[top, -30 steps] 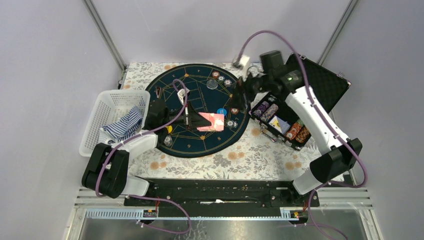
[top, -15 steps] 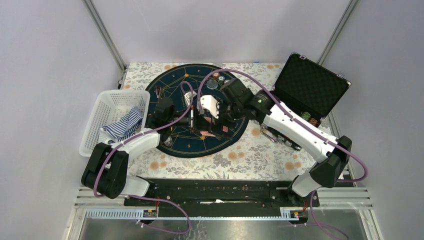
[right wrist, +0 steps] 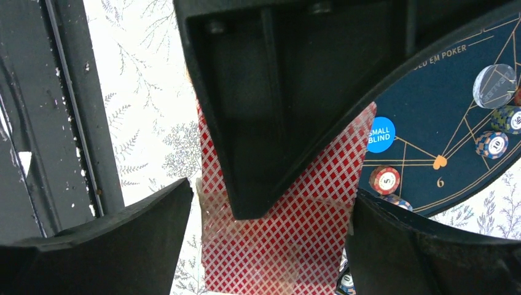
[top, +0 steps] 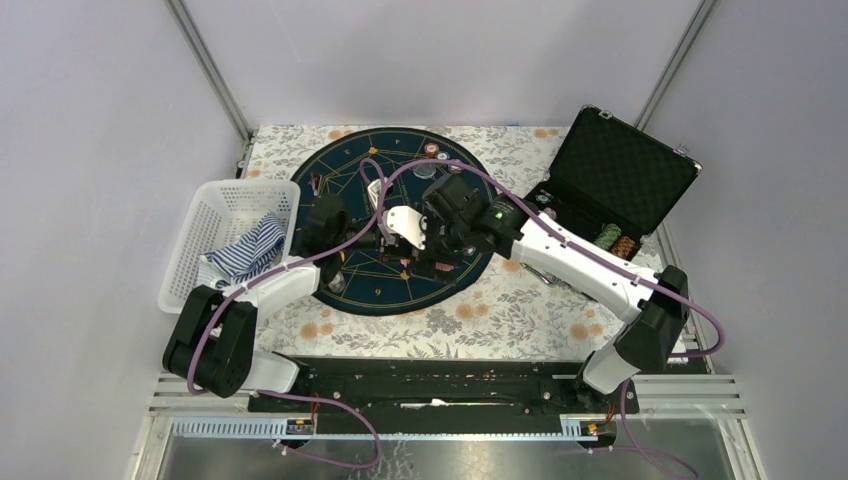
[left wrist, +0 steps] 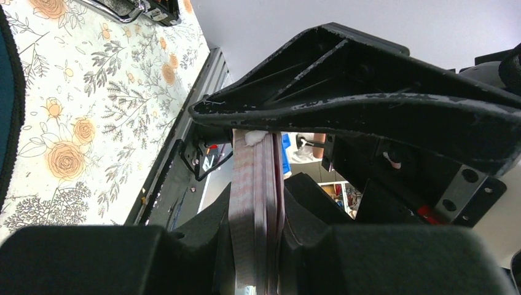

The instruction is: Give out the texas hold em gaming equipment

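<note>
- The step in hand looks like dealing. Both arms meet over the mat (top: 350, 170) so a card can pass from one gripper to the other.
- The left gripper (left wrist: 257, 246) is clamped narrow on the deck (left wrist: 253, 178). The deck stands on edge between its fingers, a thick stack seen edge-on in the left wrist view.
- The right gripper (right wrist: 270, 246) stands wide, with one finger on each side of the red-backed card (right wrist: 276, 258) that faces its camera. I cannot tell whether the fingers touch the card's edges.
- One left finger lies across the upper part of that card, so only its lower half shows free.
- The deck is held in the air above the near-middle of the mat, not resting on it.
- Already on the mat are a blue button (right wrist: 381, 134) and chips (right wrist: 384, 179) just beside it. More chips sit in the open case (top: 620, 175) at the right.
- Next, as I judge it, the right jaws need to close on the outermost card alone. They would then slide it off along its own plane while the left grip keeps the rest.
- The risk is that two cards leave together, or that the pull drags the stack askew in the left fingers.
- Once free, the card wants laying flat at a seat on the mat, clear of the chips.
</note>
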